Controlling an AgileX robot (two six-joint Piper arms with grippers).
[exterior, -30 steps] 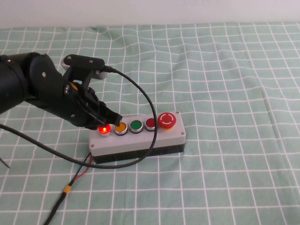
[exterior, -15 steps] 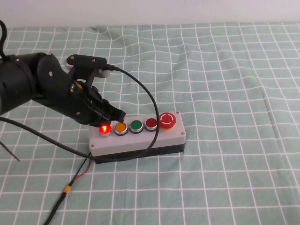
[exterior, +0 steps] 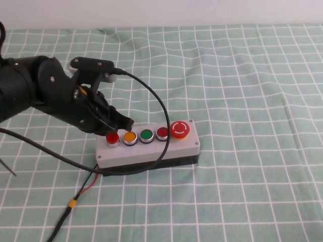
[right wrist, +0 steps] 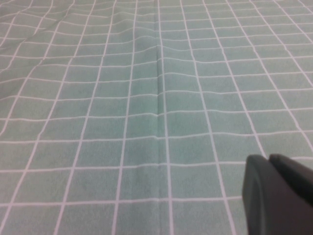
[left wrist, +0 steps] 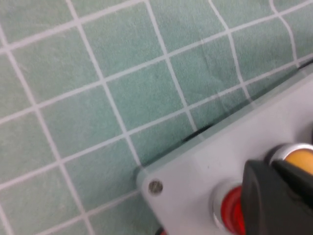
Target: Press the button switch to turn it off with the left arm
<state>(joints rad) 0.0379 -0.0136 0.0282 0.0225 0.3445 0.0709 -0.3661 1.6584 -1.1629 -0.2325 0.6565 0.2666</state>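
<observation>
Unlit red button switch (exterior: 112, 137) (silver-collared)

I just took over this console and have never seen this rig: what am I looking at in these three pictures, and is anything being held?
The wide picture comes from a raised camera on the robot's side. The other two come from cameras on each arm's wrist. The black left arm reaches over a grey box with five buttons, lying on a green checked cloth. The left gripper, fingers together, sits just above the button switch at the row's end; that button shows no glow. Next come orange, green, dark red and a large red mushroom button. The right gripper is parked over bare cloth. Nothing is held.
</observation>
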